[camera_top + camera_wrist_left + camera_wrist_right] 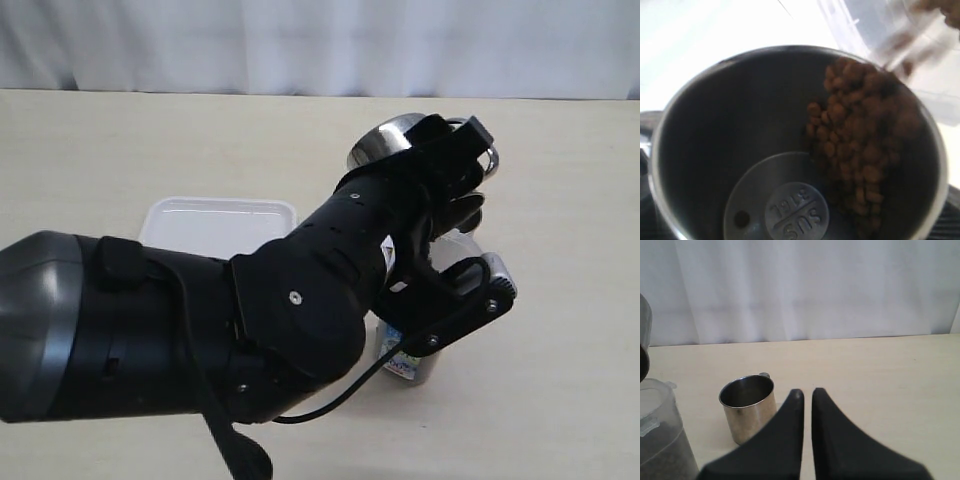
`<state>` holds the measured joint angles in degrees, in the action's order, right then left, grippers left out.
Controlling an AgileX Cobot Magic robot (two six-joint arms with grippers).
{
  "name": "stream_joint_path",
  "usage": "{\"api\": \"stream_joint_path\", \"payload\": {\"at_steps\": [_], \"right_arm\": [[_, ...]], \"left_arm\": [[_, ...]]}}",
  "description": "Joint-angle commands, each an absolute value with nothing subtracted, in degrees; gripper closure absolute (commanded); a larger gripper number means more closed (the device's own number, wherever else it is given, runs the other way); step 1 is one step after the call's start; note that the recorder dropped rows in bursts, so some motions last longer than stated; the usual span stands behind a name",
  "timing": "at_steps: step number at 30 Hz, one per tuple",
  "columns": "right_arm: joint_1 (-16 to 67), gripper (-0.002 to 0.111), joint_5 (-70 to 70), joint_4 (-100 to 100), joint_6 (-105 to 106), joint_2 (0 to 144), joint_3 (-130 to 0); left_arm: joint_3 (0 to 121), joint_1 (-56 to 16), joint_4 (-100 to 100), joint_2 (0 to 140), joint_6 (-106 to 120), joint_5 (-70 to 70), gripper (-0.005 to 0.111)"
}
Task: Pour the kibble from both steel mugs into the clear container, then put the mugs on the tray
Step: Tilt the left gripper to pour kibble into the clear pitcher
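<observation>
Kibble [860, 145]: brown pellets heaped against the lowered side of the tilted steel mug [385, 138], reaching up to its rim; blurred pellets just past the rim; more lying as a dark mass in the bottom of the clear container [660, 420].
Tilted steel mug: raised right of centre, tipped over above the clear container, bare steel floor showing a stamped mark in the left wrist view.
Left pincer [455, 165]: clamped on the tilted steel mug, fingers wide around its body; black arm filling the near left of the scene.
Clear container: upright on the worktop [120, 140], right of centre, directly under the tilted mug, largely hidden by the left arm in the exterior view.
Second steel mug [747, 407]: upright on the worktop, near the clear container but apart from it; only the upper inner wall visible, contents impossible to tell.
Right pincer [806, 392]: fingers together with only a thin slit between, holding nothing, above the worktop, apart from the second mug.
Tray [215, 222]: white, flat on the worktop left of the container, near edge covered by the left arm, nothing seen on the visible part.
Curtain [815, 285]: pale, along the far edge.
</observation>
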<state>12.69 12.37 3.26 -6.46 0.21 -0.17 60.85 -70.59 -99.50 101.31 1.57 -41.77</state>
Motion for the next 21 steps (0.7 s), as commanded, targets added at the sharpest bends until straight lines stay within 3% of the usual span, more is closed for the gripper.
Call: {"api": "stream_joint_path", "payload": {"at_steps": [1,21], "right_arm": [[12.9,0.104,12.3,3.6,-6.0,0.0,0.0],[12.9,0.104,12.3,3.6,-6.0,0.0,0.0]], "left_arm": [[61.4,-72.4,-99.9,101.1,3.9,-43.6,0.107],[64.7,-72.7,-99.9,101.3,8.7,-45.4,0.107]]}}
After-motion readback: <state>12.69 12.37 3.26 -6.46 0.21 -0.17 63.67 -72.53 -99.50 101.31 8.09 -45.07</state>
